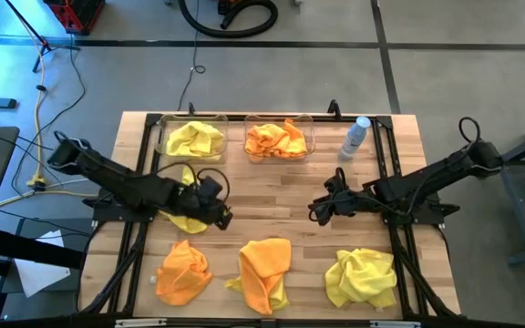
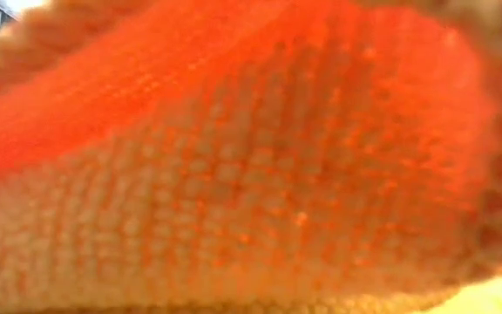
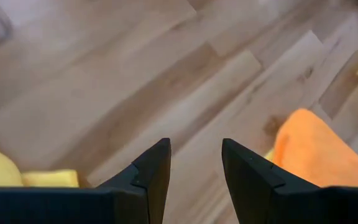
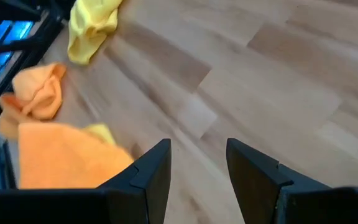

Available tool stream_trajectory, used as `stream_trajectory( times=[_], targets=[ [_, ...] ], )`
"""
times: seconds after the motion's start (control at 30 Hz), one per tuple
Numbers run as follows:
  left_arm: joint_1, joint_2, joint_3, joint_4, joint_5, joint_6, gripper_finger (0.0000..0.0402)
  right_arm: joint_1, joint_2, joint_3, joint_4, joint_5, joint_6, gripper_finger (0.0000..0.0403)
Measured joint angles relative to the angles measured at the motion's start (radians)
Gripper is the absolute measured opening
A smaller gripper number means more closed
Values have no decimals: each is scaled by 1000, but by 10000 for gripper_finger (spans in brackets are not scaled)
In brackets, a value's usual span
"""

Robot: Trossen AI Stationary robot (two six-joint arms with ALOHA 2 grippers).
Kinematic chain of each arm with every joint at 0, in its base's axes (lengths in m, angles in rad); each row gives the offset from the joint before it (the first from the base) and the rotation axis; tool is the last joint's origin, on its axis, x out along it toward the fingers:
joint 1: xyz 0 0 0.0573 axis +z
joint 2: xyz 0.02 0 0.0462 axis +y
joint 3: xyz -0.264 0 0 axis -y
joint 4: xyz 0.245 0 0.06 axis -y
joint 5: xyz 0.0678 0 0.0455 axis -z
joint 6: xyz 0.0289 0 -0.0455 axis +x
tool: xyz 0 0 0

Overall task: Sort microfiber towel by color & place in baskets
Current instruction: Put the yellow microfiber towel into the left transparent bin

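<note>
Soft microfiber, light, floppy: pinch raised fold. Baskets (image 1: 235,138) hold one yellow, one orange. Below baskets: yellow towel (image 1: 188,220) under left gripper (image 1: 215,215), four more loose. Both claws apart, empty; right gripper (image 1: 322,210) moves mid-table.

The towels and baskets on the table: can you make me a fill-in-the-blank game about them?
1. The left basket holds a towel coloured ____.
2. The right basket holds a towel coloured ____.
3. The loose towel at the front right of the table is ____.
4. The fingers of the left gripper and of the right gripper are ____, with nothing between them.

Missing words: yellow; orange; yellow; open
</note>
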Motion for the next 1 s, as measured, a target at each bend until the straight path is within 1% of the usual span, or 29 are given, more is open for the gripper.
stream_trajectory(
  times=[0.17,0.4,0.5,0.53,0.63,0.7,0.83,1.0],
  targets=[
    [-51,19,0,1,-17,-69,131,34,0,50,-99,-56,2,149],
    [-61,19,0,2,-51,-96,131,103,0,191,-425,-56,35,149],
    [-61,19,0,2,-55,-97,131,128,0,241,-535,-70,72,149],
    [-61,19,0,2,-55,-97,131,136,0,253,-574,-103,87,149],
    [-61,19,0,2,-55,-97,131,161,3,266,-667,-278,151,149],
    [-61,19,0,1,-55,-96,131,194,3,266,-727,-349,205,149],
    [-60,19,0,0,-58,-90,131,273,3,266,-805,-387,321,149],
    [-60,19,0,-7,-81,-70,131,371,3,266,-799,-407,453,149]
  ],
)
